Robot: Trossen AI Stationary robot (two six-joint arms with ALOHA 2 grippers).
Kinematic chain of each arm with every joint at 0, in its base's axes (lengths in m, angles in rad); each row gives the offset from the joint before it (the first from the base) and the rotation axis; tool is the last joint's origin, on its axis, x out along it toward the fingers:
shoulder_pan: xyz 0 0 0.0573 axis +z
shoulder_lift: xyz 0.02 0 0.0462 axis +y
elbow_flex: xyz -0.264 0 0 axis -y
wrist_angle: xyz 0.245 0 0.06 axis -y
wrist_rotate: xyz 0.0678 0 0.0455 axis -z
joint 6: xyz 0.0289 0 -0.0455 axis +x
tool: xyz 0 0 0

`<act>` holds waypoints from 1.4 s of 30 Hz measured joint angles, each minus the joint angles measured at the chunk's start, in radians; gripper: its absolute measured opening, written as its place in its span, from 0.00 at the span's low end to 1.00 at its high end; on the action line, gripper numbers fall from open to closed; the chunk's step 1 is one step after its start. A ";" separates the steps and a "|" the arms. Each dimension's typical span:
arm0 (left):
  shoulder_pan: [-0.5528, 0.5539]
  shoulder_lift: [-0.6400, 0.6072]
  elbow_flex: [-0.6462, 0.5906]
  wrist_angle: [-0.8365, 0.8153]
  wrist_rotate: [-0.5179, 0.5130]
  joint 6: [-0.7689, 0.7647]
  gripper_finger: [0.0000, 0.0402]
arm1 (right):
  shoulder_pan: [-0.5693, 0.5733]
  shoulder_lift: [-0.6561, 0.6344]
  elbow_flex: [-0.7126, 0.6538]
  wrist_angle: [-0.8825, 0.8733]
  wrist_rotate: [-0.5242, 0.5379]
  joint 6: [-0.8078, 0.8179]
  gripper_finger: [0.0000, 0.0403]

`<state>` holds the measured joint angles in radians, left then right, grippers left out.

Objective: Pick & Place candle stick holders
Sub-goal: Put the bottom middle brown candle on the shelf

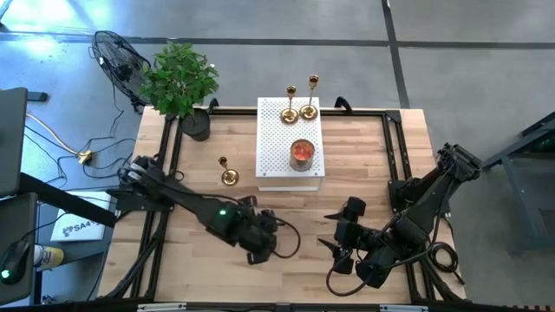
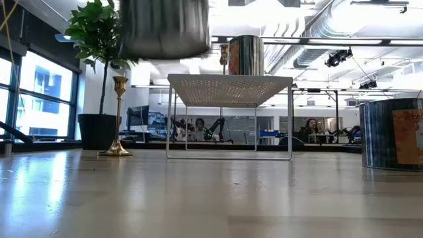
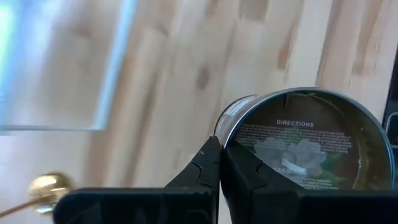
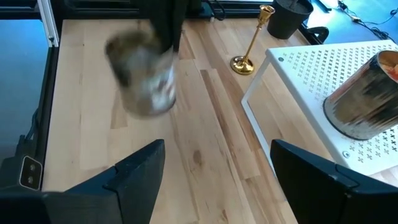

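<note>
**A:** Entry, status of the placement. Where do the candlestick holders stand?

**B:** Two slim, shiny gold-brass candlesticks with flared round bases [image 1: 290, 111] [image 1: 310, 107] stand upright, just beside each other, on the far end of the white perforated metal riser [image 1: 276, 143], at 12 o'clock from the table's middle. A round metal tin filled with orange wax [image 1: 301, 153] shares the riser's near end. The third gold-brass candlestick [image 1: 228, 173] stands upright on the bare light wooden table [image 1: 373, 156] at about 10 o'clock, near the riser's left edge but apart from it.

**A:** The grippers?

**B:** The left gripper [image 3: 219, 148] sits at roughly 7 o'clock. Its fingers are pinched together on the rim of a silver metal tin with a printed label on its upper end, and the tin hangs clear of the table (the low view shows it raised, with nothing under it). So the left gripper holds no candlestick. The right gripper [image 4: 217, 163] waits at about 5 o'clock with its fingers spread wide and nothing between them.

**A:** Judgement on progress?

**B:** If the riser is the target, two of three are done and one is left. The lone candlestick is untouched, with neither gripper close to it. The left arm is the nearer one, but it would likely need to put the silver metal tin down first. Where that tin belongs cannot be told.
</note>
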<state>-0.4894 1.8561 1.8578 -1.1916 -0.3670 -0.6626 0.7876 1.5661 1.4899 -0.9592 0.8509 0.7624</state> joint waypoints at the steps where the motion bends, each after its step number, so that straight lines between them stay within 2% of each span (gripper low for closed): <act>1: -0.006 0.000 0.055 -0.053 -0.029 0.000 0.00 | 0.000 0.000 0.000 0.000 -0.003 0.000 0.71; 4: -0.012 -0.001 0.209 -0.181 -0.109 0.000 0.00 | 0.000 0.000 0.000 0.000 -0.011 0.000 0.71; 9: 0.028 -0.002 0.400 -0.397 -0.215 0.002 0.00 | 0.010 0.000 0.000 0.042 -0.024 -0.009 0.71; 13: 0.104 -0.031 0.458 -0.372 -0.208 0.103 0.00 | 0.030 0.000 0.000 0.118 -0.028 -0.091 0.71; 18: 0.260 -0.054 0.477 -0.374 -0.206 0.207 0.00 | 0.045 0.000 0.001 0.178 -0.022 -0.156 0.71; 22: 0.406 -0.056 0.477 -0.381 -0.141 0.295 0.00 | 0.044 0.000 0.001 0.189 -0.004 -0.184 0.71; 31: 0.705 -0.045 0.475 -0.372 0.107 0.411 0.00 | 0.044 0.000 0.001 0.207 0.079 -0.218 0.71; 38: 0.787 -0.024 0.475 -0.338 0.230 0.477 0.00 | 0.044 0.000 0.001 0.255 0.082 -0.278 0.71; 42: 0.822 0.001 0.475 -0.295 0.265 0.523 0.00 | 0.039 0.000 0.001 0.275 0.082 -0.310 0.71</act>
<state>0.3322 1.8572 2.3329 -1.4868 -0.1024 -0.1394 0.8266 1.5658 1.4910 -0.6837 0.9326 0.4522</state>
